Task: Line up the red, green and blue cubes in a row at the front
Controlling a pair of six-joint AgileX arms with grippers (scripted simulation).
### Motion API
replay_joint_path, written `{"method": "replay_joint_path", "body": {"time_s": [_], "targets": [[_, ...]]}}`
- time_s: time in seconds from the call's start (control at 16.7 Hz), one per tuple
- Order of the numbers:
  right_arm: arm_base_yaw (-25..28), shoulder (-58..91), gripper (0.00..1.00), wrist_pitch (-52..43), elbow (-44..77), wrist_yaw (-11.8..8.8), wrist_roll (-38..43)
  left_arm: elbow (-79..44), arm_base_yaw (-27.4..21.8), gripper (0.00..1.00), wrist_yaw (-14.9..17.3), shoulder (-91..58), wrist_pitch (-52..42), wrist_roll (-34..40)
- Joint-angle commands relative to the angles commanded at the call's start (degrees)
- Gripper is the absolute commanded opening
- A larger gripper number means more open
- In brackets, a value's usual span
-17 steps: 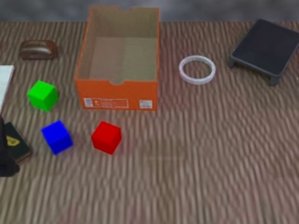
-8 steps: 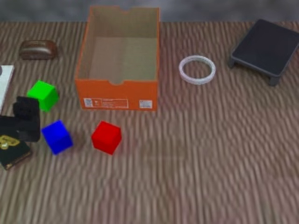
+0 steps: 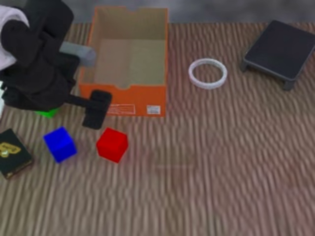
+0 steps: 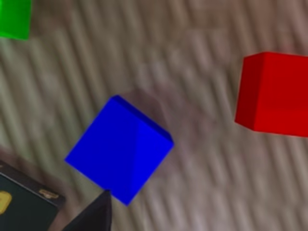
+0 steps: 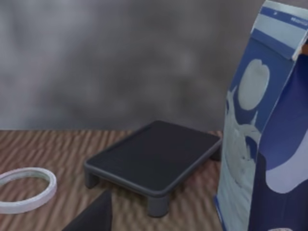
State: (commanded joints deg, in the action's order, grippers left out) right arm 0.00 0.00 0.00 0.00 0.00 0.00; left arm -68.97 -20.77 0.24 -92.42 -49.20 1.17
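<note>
The red cube (image 3: 112, 144) and the blue cube (image 3: 60, 143) sit side by side in front of the orange box. Only a sliver of the green cube (image 3: 47, 113) shows, the rest lying under my left arm. My left gripper (image 3: 96, 109) hangs open and empty just in front of the box wall, above and between the blue and red cubes. The left wrist view looks down on the blue cube (image 4: 120, 149), the red cube (image 4: 274, 94) and a corner of the green cube (image 4: 14, 17), with one fingertip (image 4: 94, 216) beside the blue cube's corner. My right gripper (image 5: 144, 226) is parked off the top view, open.
An open orange cardboard box (image 3: 123, 105) stands at the back left. A white ring (image 3: 207, 73) and a dark tray (image 3: 284, 49) lie at the back right. A dark card (image 3: 12, 153) lies left of the blue cube. A blue-and-white carton (image 5: 264, 144) stands close to the right gripper.
My left arm has swung in from the left edge, up and to the right, and now covers the green cube and the brown object behind it. The cubes have not moved.
</note>
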Motion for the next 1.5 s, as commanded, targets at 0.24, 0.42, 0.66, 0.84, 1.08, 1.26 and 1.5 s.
{"method": "replay_joint_path", "body": {"time_s": [0.24,0.42,0.66,0.84,1.08,1.26,1.5], "targets": [[0.0,0.0,1.00,0.0,0.0,0.0,0.0,-12.8,-3.7,1.00,0.0,-15.6,-8.4,0.2],[0.0,0.0,1.00,0.0,0.0,0.0,0.0,-19.1,-5.5,1.00,-0.1,-23.0,-12.1,0.3],[0.0,0.0,1.00,0.0,0.0,0.0,0.0,-21.3,-6.1,1.00,-0.1,-25.3,-13.3,0.3],[0.0,0.0,1.00,0.0,0.0,0.0,0.0,-21.1,-5.8,1.00,-0.1,-25.2,-13.2,0.3],[0.0,0.0,1.00,0.0,0.0,0.0,0.0,-18.5,-5.9,1.00,-0.1,-27.0,-9.0,0.1],[0.0,0.0,1.00,0.0,0.0,0.0,0.0,-14.7,-5.9,1.00,-0.1,-30.1,-1.6,0.1],[0.0,0.0,1.00,0.0,0.0,0.0,0.0,-11.3,-6.0,1.00,-0.1,-32.9,4.3,0.1]]}}
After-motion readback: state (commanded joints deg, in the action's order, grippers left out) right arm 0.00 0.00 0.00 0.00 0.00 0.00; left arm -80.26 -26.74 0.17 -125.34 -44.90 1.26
